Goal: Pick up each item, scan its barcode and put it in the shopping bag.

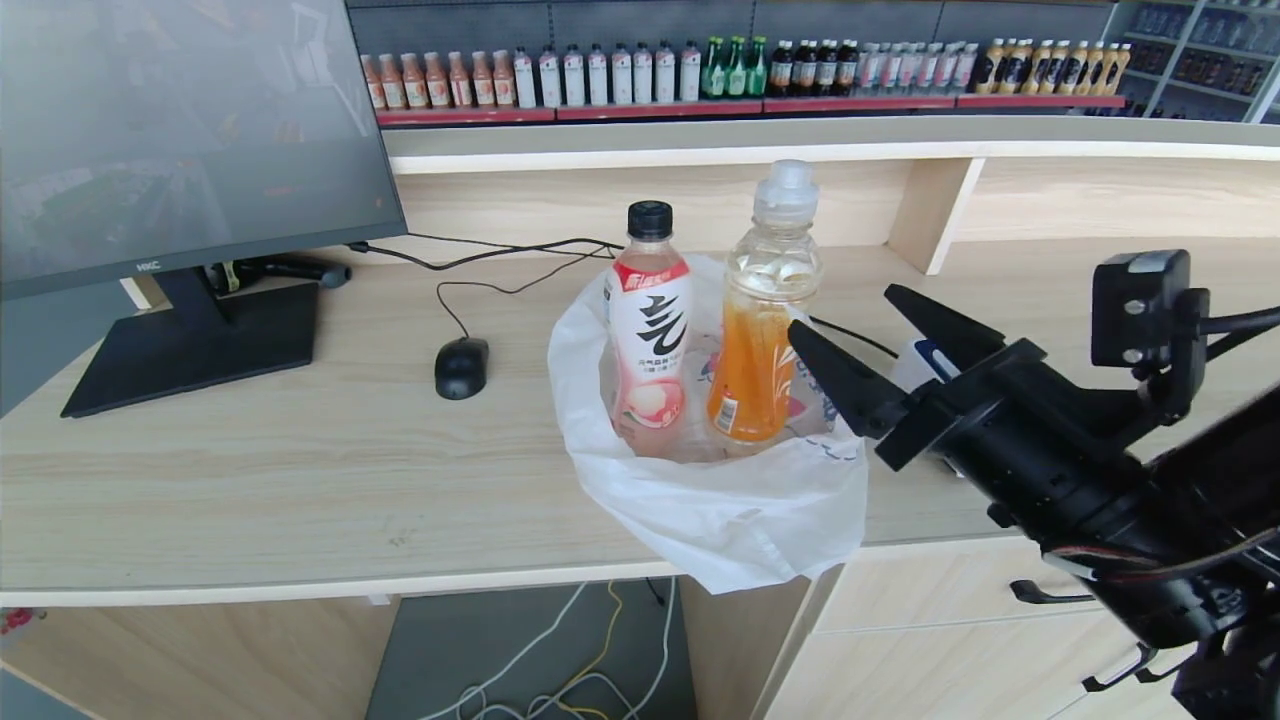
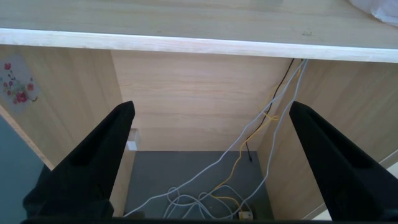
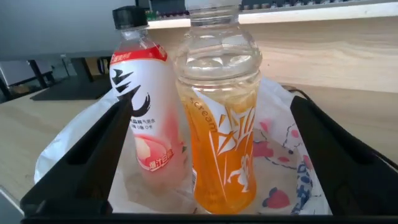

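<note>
A white shopping bag sits on the wooden counter with its mouth spread. Two bottles stand upright inside it: a pink peach drink with a black cap and an orange juice bottle with a clear cap. My right gripper is open just right of the orange bottle, holding nothing; in its wrist view its fingers frame both bottles. My left gripper is open and empty below the counter edge, facing the cabinet recess with cables.
A monitor on a black stand occupies the counter's left, with a black mouse and its cable nearby. A small white and blue object lies behind my right gripper. A raised wooden ledge runs along the back.
</note>
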Robot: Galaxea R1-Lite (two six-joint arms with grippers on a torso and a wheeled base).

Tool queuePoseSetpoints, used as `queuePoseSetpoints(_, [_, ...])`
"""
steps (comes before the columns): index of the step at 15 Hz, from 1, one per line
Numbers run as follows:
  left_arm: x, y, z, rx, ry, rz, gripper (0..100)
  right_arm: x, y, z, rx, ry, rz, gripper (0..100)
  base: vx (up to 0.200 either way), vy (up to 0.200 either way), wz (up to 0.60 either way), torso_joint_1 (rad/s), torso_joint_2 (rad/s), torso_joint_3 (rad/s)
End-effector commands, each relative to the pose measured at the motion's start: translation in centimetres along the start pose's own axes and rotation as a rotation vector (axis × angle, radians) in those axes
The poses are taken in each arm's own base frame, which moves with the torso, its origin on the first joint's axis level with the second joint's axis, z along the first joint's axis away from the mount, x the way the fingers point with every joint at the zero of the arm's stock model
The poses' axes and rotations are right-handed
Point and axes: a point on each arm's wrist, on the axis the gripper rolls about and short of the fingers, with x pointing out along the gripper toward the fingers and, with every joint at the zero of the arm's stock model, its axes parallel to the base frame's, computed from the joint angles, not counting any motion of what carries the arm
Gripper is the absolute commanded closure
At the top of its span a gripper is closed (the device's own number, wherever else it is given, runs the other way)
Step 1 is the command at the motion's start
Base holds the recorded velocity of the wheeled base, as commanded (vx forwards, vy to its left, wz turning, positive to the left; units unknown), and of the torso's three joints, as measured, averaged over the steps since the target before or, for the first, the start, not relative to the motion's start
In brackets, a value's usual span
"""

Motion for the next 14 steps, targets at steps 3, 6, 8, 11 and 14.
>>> queuePoseSetpoints(3, [0.0, 0.0, 0.0, 0.002, 0.000, 0.000, 0, -6.9, -0.9, 5.9, -0.034, -0.161, -0.044, 0, 0.000, 0.000, 0.00, 0.000, 0.00, 0.000])
queuePoseSetpoints(6, [0.0, 0.0, 0.0, 0.000, 0.000, 0.000, 0, -12.3, -0.8, 6.1, -0.042, -0.161, -0.044, 0, 0.000, 0.000, 0.00, 0.000, 0.00, 0.000])
queuePoseSetpoints(8, [0.0, 0.0, 0.0, -0.002, 0.000, 0.000, 0, -15.6, -0.6, 5.8, -0.055, -0.161, -0.037, 0, 0.000, 0.000, 0.00, 0.000, 0.00, 0.000])
queuePoseSetpoints(11, [0.0, 0.0, 0.0, -0.002, 0.000, 0.000, 0, -18.5, -0.5, 6.2, -0.058, -0.115, -0.026, 0, 0.000, 0.000, 0.00, 0.000, 0.00, 0.000])
queuePoseSetpoints(14, [0.0, 0.0, 0.0, 0.002, 0.000, 0.000, 0, -23.2, -0.3, 4.1, -0.090, 0.107, 0.003, 0, 0.000, 0.000, 0.00, 0.000, 0.00, 0.000])
